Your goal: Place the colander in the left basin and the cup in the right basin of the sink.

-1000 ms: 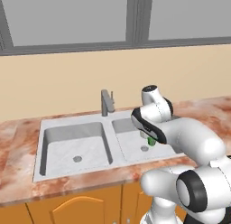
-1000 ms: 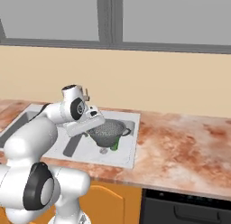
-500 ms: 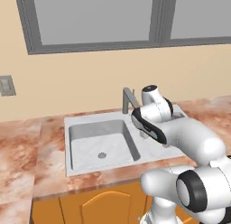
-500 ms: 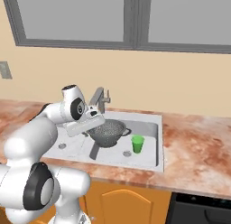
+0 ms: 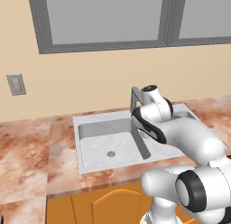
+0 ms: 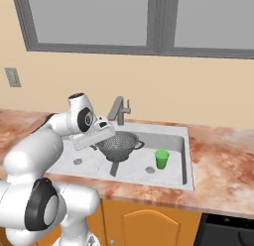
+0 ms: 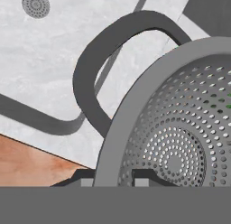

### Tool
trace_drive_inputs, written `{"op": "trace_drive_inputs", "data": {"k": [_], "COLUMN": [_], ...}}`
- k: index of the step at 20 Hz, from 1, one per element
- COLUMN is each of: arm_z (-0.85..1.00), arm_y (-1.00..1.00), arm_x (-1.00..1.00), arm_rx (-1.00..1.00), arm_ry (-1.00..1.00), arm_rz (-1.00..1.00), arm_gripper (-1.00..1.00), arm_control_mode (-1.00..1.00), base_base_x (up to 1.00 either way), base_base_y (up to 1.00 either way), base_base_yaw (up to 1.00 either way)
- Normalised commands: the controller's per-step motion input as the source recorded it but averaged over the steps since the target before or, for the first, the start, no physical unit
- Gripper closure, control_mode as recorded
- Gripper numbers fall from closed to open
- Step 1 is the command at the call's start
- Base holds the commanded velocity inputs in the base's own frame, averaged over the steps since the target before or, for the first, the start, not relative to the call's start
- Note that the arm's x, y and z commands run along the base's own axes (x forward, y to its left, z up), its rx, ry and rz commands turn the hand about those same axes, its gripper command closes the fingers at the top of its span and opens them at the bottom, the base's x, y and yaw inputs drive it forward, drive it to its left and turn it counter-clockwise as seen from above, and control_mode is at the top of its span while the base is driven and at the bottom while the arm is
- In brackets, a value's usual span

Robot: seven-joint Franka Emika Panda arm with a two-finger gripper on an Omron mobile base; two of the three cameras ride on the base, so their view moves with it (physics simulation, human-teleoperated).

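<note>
Left base view: my arm reaches over the sink point(image 5: 85, 123), hiding the right half; the left basin point(image 5: 108, 146) lies bare. Right base view: the colander point(image 6: 118, 145) hangs lifted above the divider, the cup point(image 6: 161, 159) upright in the right basin point(image 6: 173, 163). Hand view: my end effector point(image 7: 113, 181) is clamped on the colander's rim.

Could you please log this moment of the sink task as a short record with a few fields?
colander: lifted above the sink's divider, held by its rim
pincer: fingertips astride the colander's rim, one inside, one outside
cup: upright on the floor of the right basin
left basin: nothing in it, drain visible
faucet: at the middle of the sink's back edge
task status: cup placed; colander not yet set down
</note>
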Motion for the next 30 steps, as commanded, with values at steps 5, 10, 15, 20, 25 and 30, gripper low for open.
{"op": "trace_drive_inputs", "data": {"k": [5, 10, 15, 20, 25, 30], "arm_z": [0.0, 0.0, 0.0, -0.02, -0.05, -0.17], "arm_y": [0.0, 0.0, 0.05, 0.05, 0.25, 0.42], "arm_x": [0.0, 0.0, 0.0, 0.03, 0.47, 0.47], "arm_rx": [0.0, 0.0, 0.0, 0.01, 0.04, 0.01], "arm_ry": [0.0, 0.0, 0.01, 0.0, -0.05, 0.01], "arm_rz": [0.0, 0.0, 0.0, 0.02, 0.16, 0.29], "arm_gripper": [1.0, 1.0, 1.0, 1.0, 1.0, 1.0], "arm_control_mode": [1.0, 1.0, -1.0, -1.0, -1.0, -1.0], "base_base_x": [0.08, 0.07, 0.01, 0.0, 0.0, 0.0], "base_base_y": [0.5, 0.46, 0.05, 0.0, 0.0, 0.0], "base_base_yaw": [-0.02, -0.03, 0.0, 0.0, 0.0, 0.0]}}
